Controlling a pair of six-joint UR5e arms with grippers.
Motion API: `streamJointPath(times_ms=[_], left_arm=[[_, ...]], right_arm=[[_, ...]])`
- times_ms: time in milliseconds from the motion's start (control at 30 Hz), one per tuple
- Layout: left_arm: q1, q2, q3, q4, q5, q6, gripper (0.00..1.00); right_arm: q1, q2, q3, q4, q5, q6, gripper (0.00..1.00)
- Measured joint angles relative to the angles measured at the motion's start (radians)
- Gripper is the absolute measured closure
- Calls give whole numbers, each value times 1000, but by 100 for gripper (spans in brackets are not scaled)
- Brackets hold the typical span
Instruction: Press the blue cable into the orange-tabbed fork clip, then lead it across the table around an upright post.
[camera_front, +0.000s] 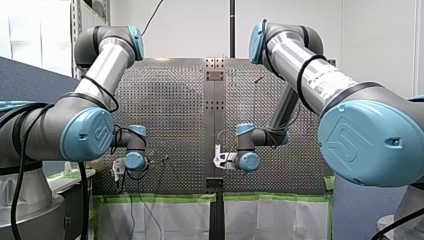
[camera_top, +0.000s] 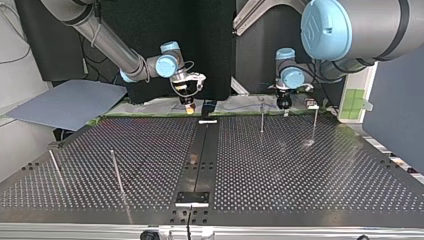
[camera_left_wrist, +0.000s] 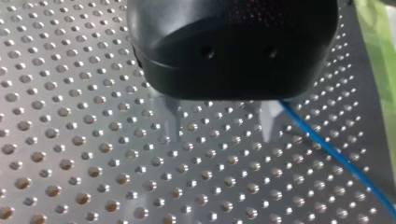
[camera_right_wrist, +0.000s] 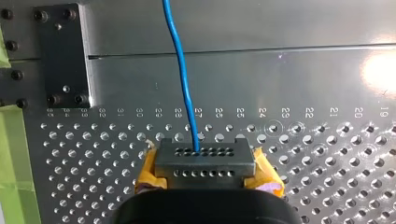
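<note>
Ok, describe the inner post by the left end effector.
Top view: look at the perforated table's far edge, right of the centre strip, by my left end effector. The inner post stands nearer the strip than the outer post beside it.

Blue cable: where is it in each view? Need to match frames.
Front view: not discernible.
Top view: too thin to make out.
Left wrist view: blue cable lies on the perforated table beside my left pincer, outside its open fingers.
Right wrist view: runs ahead from my right pincer, which grips it.
Shared landmark: the perforated table.
</note>
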Motion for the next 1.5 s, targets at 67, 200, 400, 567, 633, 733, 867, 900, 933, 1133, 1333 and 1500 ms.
streamJointPath(times_ms=[67,200,400,567,633,733,867,900,933,1133,1333,1500], left_arm=[[3,0,-1,-18,1,-2,0],[6,4,-11,-57,-20,6,0],[5,18,-61,-99,12,25,0],[6,54,-108,-83,57,27,0],[4,73,-127,-66,74,14,0],[1,100,-155,-40,94,-11,0],[-4,133,-188,-38,122,-36,0],[-5,141,-195,-43,128,-38,0],[-6,152,-207,-52,133,-39,0],[-9,209,-256,-100,142,-37,0],[-15,262,-266,-88,163,-38,0],[-29,273,-266,-61,182,-34,0]], right_arm=[[0,0,0,1,0,0,100],[0,1,0,4,0,0,100],[0,2,0,6,0,0,100],[0,2,1,6,0,0,100],[0,2,1,6,0,0,100],[0,2,1,6,0,0,100],[-1,2,1,9,0,0,100],[-1,2,1,10,0,0,100],[-1,2,1,12,0,0,100],[-1,2,1,15,0,0,100],[0,3,0,16,0,0,100],[0,3,1,17,0,1,100]])
